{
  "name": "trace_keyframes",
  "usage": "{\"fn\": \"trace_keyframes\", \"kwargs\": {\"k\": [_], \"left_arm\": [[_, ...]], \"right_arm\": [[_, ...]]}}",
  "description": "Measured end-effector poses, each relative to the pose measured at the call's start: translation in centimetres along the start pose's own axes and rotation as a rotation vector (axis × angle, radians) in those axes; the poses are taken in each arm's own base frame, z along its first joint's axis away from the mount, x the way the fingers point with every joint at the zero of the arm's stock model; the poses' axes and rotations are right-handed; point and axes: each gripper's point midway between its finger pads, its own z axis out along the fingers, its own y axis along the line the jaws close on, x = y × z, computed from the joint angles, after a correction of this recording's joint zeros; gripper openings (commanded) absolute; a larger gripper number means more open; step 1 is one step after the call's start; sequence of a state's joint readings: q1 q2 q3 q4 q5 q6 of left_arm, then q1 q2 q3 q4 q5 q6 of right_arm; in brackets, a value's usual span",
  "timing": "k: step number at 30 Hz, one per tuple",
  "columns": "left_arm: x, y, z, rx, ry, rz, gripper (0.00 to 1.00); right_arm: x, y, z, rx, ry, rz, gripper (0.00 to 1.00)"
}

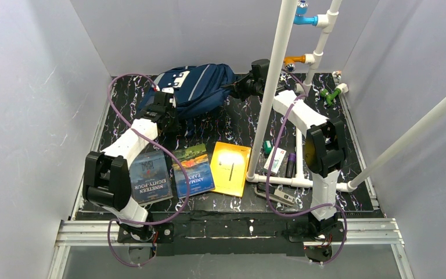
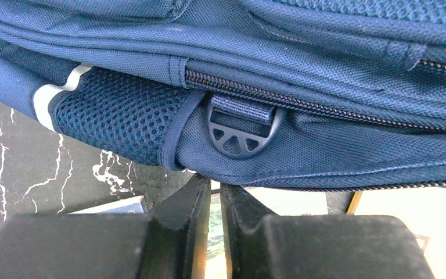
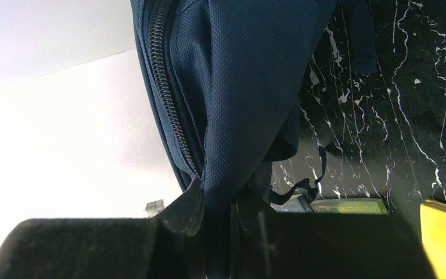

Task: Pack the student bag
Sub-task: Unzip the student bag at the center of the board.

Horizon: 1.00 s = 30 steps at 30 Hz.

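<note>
The navy student bag (image 1: 200,87) lies at the back of the black marbled counter (image 1: 232,125). Its long axis runs left to right, the right end angled toward the rear wall, and the white patch (image 1: 177,79) faces up near the left end. The right claw (image 3: 218,203) is clenched on fabric at the bag's right end. The left claw (image 2: 215,189) sits almost closed against the lower seam — whether it pinches cloth cannot be told. Nearer the arms lie "NINETEEN EIGHTY-FOUR" (image 1: 151,177), "ANIMAL FARM" (image 1: 193,170) and a yellow book (image 1: 230,168).
</note>
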State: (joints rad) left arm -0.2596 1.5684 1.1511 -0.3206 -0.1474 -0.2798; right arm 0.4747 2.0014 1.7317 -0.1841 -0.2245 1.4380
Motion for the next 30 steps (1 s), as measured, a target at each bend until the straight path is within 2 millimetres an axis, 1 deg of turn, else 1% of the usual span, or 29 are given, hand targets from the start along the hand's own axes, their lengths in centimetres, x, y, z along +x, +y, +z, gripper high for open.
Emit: {"fn": "trace_keyframes", "kwargs": {"k": [5, 15, 16, 18, 19, 20, 23, 25, 27, 28, 30], "left_arm": [[0.1, 0.0, -0.2, 0.001, 0.002, 0.001, 0.0], [0.5, -1.2, -3.0, 0.08, 0.023, -0.002, 0.0], [0.7, -1.3, -3.2, 0.086, 0.03, -0.003, 0.06], [0.8, -1.4, -3.5, 0.097, 0.044, -0.007, 0.37], [0.9, -1.5, -3.6, 0.112, 0.053, -0.013, 0.51], [1.1, -1.6, -3.7, 0.131, 0.064, -0.025, 0.58], [0.8, -1.1, -4.2, 0.187, 0.079, -0.091, 0.66], [-0.1, -0.2, -4.8, 0.224, 0.064, -0.145, 0.68], [-1.0, 0.2, -5.7, 0.271, 0.039, -0.176, 0.7], [-1.4, -0.2, -6.3, 0.307, 0.03, -0.181, 0.72], [-2.9, -1.9, -7.8, 0.406, -0.002, -0.164, 0.79]], "right_arm": [[0.1, 0.0, 0.0, 0.001, -0.002, -0.002, 0.01], [0.3, -0.5, 0.0, -0.009, 0.002, -0.022, 0.01], [0.3, -0.4, 0.0, -0.015, 0.003, -0.03, 0.01], [0.4, -0.1, 0.0, -0.031, 0.01, -0.043, 0.01], [0.3, 0.0, -0.1, -0.04, 0.013, -0.051, 0.01], [0.2, 0.1, -0.1, -0.046, 0.014, -0.056, 0.01], [0.0, 0.3, -0.4, -0.06, 0.037, -0.075, 0.01], [-0.3, 0.3, -0.8, -0.067, 0.057, -0.09, 0.01], [-0.5, 0.7, -1.1, -0.075, 0.084, -0.119, 0.01], [-0.8, 1.2, -1.3, -0.085, 0.097, -0.14, 0.01], [-0.8, 1.9, -1.6, -0.105, 0.123, -0.187, 0.01]]}}
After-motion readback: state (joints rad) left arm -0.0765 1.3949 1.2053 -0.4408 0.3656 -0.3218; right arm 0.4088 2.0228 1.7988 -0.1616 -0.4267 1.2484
